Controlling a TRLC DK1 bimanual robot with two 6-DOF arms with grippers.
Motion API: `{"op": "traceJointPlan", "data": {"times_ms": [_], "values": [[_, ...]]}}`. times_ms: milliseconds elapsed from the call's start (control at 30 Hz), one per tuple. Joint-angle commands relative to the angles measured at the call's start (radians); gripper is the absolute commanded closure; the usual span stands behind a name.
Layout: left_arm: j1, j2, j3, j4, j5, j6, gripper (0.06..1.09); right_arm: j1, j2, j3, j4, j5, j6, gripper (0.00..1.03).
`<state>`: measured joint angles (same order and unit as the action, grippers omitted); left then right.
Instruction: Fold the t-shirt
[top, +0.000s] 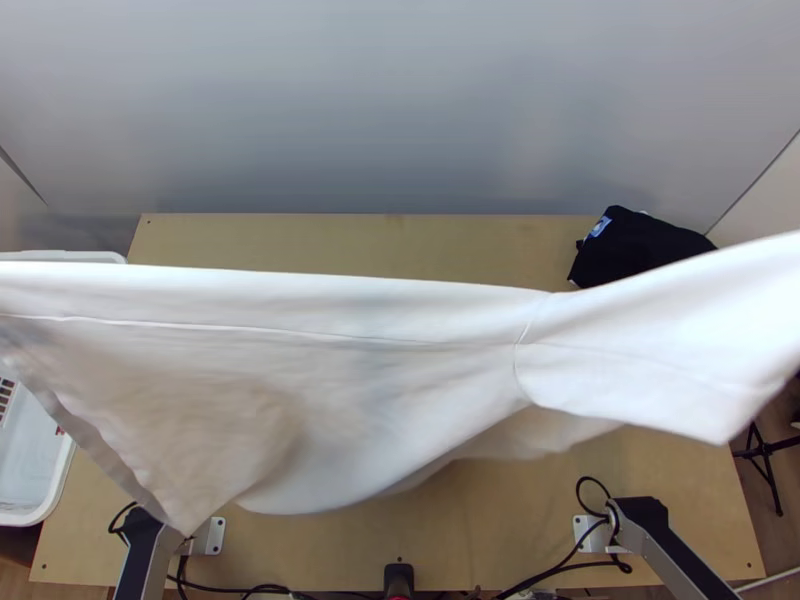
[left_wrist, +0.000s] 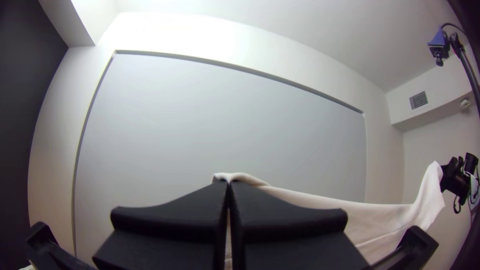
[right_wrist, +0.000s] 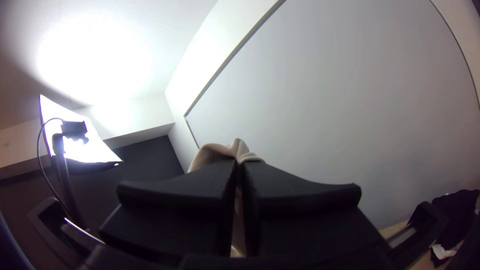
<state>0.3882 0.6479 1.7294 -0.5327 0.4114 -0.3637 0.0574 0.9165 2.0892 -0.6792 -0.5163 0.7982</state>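
I hold the white fabric t-shirt (top: 350, 380) aloft, black left gripper (left_wrist: 228, 183) and black right gripper (right_wrist: 239, 164) clamped closed on it, likely to straighten it.

The shirt (top: 360, 400) hangs above the worktop (top: 400, 243), running from side to side between the left end effector (left_wrist: 227, 183) and the right end effector (right_wrist: 239, 162). A tub (top: 62, 478) is at the worktop's left edge, partly behind the shirt from above. A bundle (top: 640, 245) lies at the far right corner. The wall (top: 400, 110) stands beyond the far edge; a stand (top: 766, 450) is off to the right. Cables (top: 262, 589) run along the near edge.
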Motion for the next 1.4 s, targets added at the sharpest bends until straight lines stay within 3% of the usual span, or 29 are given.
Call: {"op": "traceJointPlan", "data": {"times_ms": [0, 100, 300, 433, 633, 867, 1033, 1200, 1367], "values": [[0.006, -0.014, 0.036, 0.069, -0.14, -0.046, 1.05, -0.024, 0.012, 0.112, 0.0, 0.035, 0.036, 1.0], [0.008, 0.025, 0.113, 0.088, -0.217, -0.073, 1.05, -0.028, 0.039, 0.172, 0.017, 0.124, 0.036, 1.0], [0.011, 0.072, 0.173, 0.229, -0.324, -0.08, 1.05, -0.027, 0.058, 0.193, 0.079, 0.299, -0.063, 1.0], [0.018, 0.078, 0.182, 0.313, -0.344, -0.081, 1.05, -0.027, 0.039, 0.189, 0.145, 0.346, -0.125, 1.0], [0.026, 0.099, 0.205, 0.373, -0.344, -0.077, 1.05, -0.027, 0.045, 0.196, 0.264, 0.452, -0.317, 1.0], [0.026, 0.056, 0.114, 0.361, -0.315, -0.096, 1.05, -0.025, 0.022, 0.213, 0.26, 0.495, -0.479, 1.0], [0.026, -0.002, -0.016, 0.359, -0.267, -0.113, 1.05, -0.022, -0.001, 0.213, 0.216, 0.516, -0.593, 1.0], [0.026, -0.08, -0.295, 0.418, -0.224, -0.07, 1.05, 0.009, -0.001, 0.173, 0.058, 0.51, -0.669, 1.0], [0.026, -0.189, -0.607, 0.596, -0.215, 0.028, 1.05, 0.071, -0.077, -0.153, 0.032, 0.499, -0.715, 1.0]]}}
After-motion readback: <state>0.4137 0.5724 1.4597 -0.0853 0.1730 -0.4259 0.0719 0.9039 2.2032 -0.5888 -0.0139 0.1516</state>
